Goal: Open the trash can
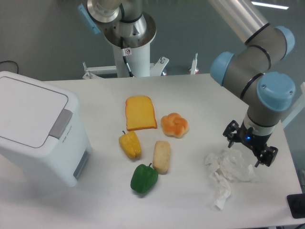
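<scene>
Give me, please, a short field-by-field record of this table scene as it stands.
trash can: far left, lid shut, grey push tab untouched
gripper: far right, jaws open, above crumpled paper
food, centre: bread slice, round bun, yellow pepper, long roll, green pepper
progress: not begun

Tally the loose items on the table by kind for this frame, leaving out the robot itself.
Trash can: 1
Peppers: 2, yellow pepper and green pepper
Bread items: 3, toast slice, knotted bun, long roll
Crumpled tissue: 1 heap
Total: 7
</scene>
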You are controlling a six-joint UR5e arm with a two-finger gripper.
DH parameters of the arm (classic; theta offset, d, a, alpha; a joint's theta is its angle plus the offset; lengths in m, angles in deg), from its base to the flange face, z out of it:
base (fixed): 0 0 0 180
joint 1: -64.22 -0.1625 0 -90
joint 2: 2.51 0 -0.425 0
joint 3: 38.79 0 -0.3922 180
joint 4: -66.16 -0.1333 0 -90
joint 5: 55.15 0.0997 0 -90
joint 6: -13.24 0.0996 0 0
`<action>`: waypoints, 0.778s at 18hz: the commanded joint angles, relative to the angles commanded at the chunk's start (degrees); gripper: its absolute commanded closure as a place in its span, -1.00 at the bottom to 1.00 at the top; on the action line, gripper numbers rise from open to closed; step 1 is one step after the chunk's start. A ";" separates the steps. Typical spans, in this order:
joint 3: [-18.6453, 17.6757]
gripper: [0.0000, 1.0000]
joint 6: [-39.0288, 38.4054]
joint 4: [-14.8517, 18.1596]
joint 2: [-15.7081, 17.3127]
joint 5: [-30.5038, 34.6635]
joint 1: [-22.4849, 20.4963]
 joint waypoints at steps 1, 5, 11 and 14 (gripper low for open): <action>-1.76 -1.00 -0.96 -0.26 0.88 -0.09 0.18; -4.76 -1.00 -11.06 -0.18 5.01 0.79 2.97; -6.61 -1.00 -24.85 0.70 10.46 -0.09 9.39; -5.56 -1.00 -32.93 0.88 11.17 -3.06 12.12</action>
